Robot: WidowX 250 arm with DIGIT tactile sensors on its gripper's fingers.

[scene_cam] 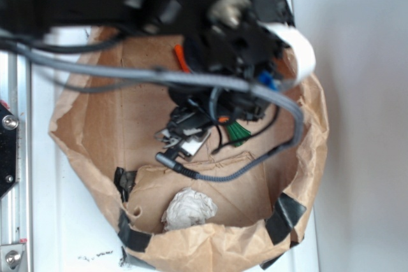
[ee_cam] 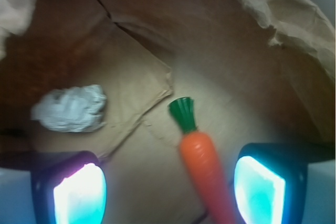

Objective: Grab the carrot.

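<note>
A: The pincer [ee_cam: 169,190] hung with its jaws spread wide, gripping nothing, down inside the brown paper bag [scene_cam: 95,125].

B: And the carrot [ee_cam: 206,174]?

A: It lay on the bag's floor between the two pads, nearer the right-hand pad [ee_cam: 259,192] in the wrist view, apparently touching neither, its green stem [ee_cam: 183,113] pointing away from the pincer.

B: So how far along was the task?

A: The approach looked nearly done; closing and lifting remained. The crumpled paper ball [ee_cam: 70,108] sat well apart from the carrot, beyond the other pad.

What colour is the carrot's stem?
Dark green, on the orange carrot; clearest in the wrist view.
</note>
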